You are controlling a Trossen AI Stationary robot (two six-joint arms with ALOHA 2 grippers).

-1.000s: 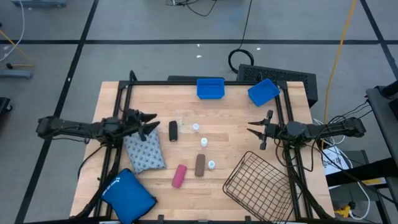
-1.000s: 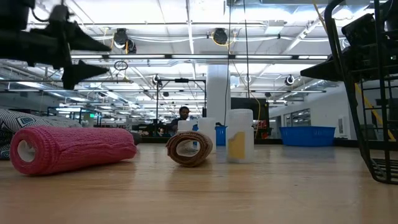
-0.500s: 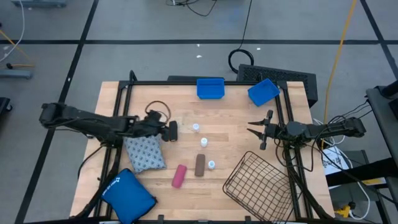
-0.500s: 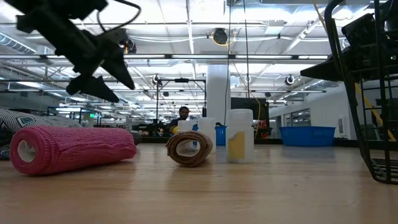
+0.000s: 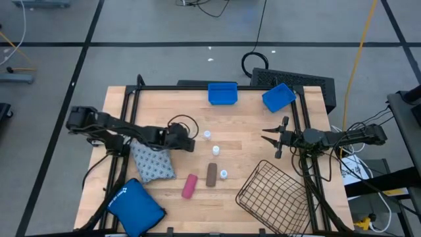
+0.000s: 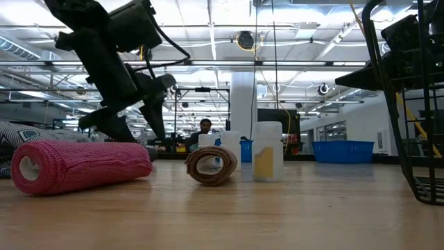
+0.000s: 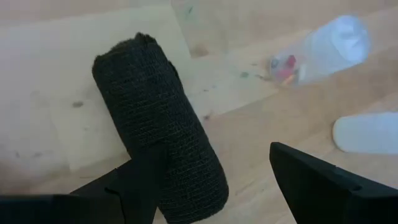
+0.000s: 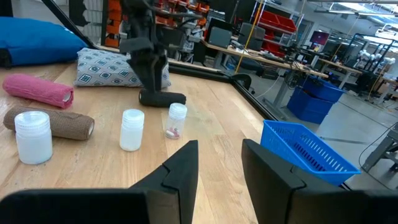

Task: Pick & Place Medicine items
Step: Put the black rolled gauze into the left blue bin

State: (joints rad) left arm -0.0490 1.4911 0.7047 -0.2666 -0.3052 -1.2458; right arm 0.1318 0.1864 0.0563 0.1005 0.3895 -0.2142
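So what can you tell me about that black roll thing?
The black roll is a short, fat cylinder of what looks like crinkly woven wrap. It lies on its side on the wooden table, beside the patterned pack. The left gripper has its open jaws above it, one finger covering part of it.

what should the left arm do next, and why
Probably line up over the black roll, lower and close. The left end effector is open and above the black roll, one finger over it and the other off to the side, so the roll is not yet between them.
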